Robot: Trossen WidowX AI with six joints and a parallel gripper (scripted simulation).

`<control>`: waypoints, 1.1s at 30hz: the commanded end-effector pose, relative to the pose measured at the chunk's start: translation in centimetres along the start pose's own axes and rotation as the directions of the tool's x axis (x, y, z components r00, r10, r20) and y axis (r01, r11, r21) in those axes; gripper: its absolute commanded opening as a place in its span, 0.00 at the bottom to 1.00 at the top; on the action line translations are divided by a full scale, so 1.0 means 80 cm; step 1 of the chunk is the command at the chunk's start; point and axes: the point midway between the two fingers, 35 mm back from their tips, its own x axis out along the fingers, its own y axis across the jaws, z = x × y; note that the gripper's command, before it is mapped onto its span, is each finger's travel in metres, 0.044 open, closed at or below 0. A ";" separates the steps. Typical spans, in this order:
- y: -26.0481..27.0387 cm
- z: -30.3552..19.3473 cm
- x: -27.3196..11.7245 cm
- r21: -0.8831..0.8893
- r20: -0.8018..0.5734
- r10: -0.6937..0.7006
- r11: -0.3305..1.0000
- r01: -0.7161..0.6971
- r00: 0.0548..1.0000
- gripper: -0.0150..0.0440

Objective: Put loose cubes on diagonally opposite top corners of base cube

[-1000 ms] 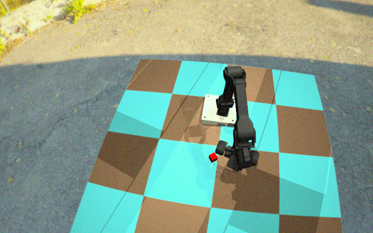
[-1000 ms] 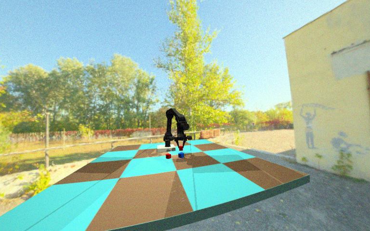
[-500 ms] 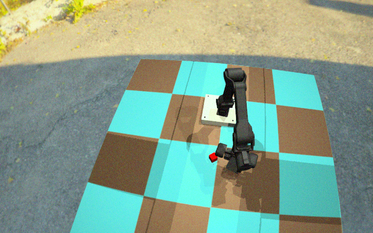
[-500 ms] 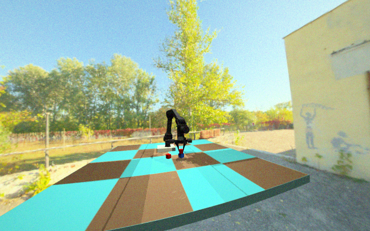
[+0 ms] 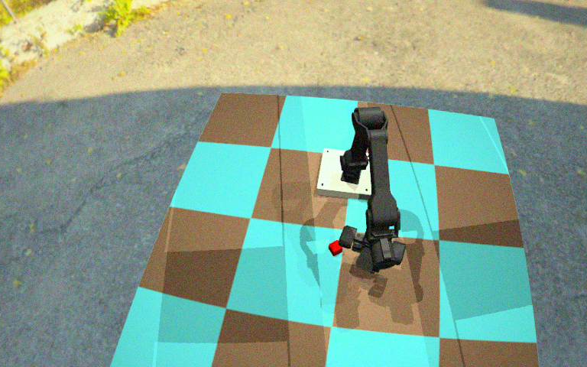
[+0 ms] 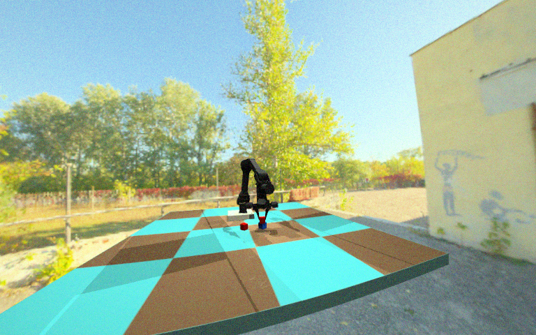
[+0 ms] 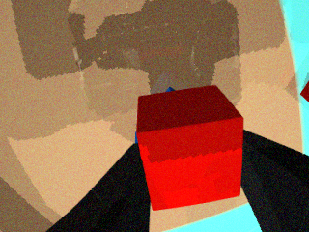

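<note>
On checkered tabletop [image 5: 474,195] [image 6: 304,265], the gripper [image 6: 262,220] [image 7: 187,146], partly open, grips a red cube [image 6: 262,218] [image 7: 193,169]

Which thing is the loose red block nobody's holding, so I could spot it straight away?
Find the checkered table, then the black arm's gripper. Beside it, on a turquoise square, sits a small red cube. Unlike the gripped red cube above the blue one, it touches no fingers.
</note>
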 end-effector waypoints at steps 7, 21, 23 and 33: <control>0.001 0.000 0.001 -0.005 0.000 0.003 1.000 -0.003 1.000 0.43; 0.000 0.000 -0.012 0.000 0.000 0.000 1.000 0.000 1.000 0.60; 0.000 0.000 -0.015 0.000 0.000 0.000 1.000 0.000 1.000 0.60; 0.000 0.000 -0.031 0.000 0.000 0.000 1.000 0.000 1.000 0.60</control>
